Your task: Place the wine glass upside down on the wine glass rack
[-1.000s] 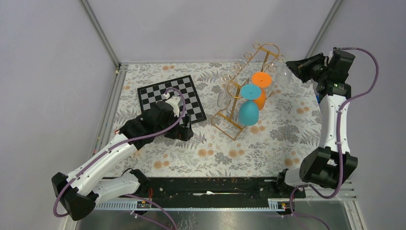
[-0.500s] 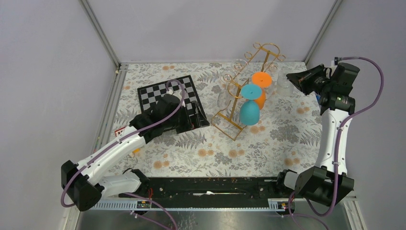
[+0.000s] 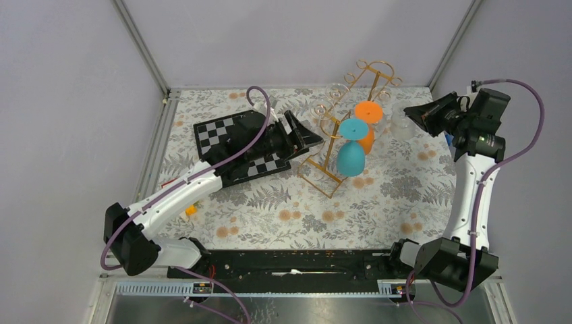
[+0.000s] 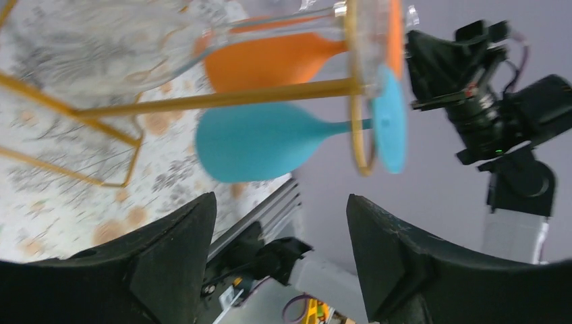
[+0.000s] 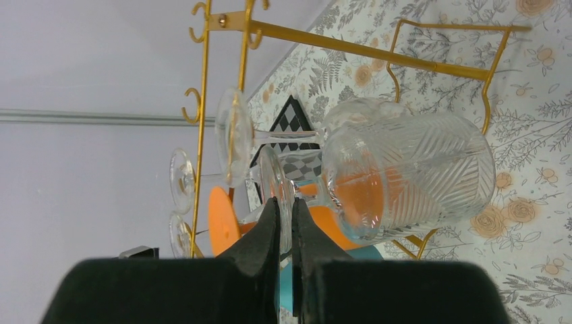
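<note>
While the right gripper (image 5: 283, 202) pinches the flat round foot of the clear cut-pattern wine glass (image 5: 405, 175), its black fingers (image 5: 268, 233) pressed nearly together on the disc, the glass hangs bowl-down toward the floral tablecloth (image 3: 303, 216). It sits just beside the right flank of the tall gold wire wine glass rack (image 3: 330, 181), with its foot up near the rails; whether it touches them cannot be told. A teal wine glass (image 3: 351, 158) and an orange wine glass (image 3: 369, 111) hang upside down on the rack, with further clear glasses on its far rail. Reaching over the black-and-white chessboard (image 3: 216, 131), the left gripper (image 4: 280, 202) faces the rack's left side, its fingers spread apart and holding nothing.
</note>
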You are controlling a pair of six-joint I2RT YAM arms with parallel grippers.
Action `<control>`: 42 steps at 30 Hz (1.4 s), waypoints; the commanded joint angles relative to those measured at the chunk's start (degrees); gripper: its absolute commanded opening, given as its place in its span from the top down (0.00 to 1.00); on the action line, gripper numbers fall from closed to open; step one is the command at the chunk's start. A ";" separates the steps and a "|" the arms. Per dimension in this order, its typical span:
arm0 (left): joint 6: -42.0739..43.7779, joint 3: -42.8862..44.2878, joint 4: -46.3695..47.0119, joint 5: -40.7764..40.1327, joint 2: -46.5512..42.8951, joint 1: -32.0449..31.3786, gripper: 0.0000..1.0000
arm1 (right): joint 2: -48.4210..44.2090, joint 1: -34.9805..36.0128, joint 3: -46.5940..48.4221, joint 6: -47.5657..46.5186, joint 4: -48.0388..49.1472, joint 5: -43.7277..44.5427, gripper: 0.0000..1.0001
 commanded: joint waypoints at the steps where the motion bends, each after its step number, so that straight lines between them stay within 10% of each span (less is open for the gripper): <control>1: -4.83 1.42 13.57 -4.10 -0.08 -0.82 0.28 | -3.43 -0.41 6.60 -2.42 -0.47 -2.86 1.00; 42: -9.53 6.19 20.48 1.43 8.61 -2.07 0.94 | -2.66 -0.50 15.21 -3.84 -6.04 -1.22 1.00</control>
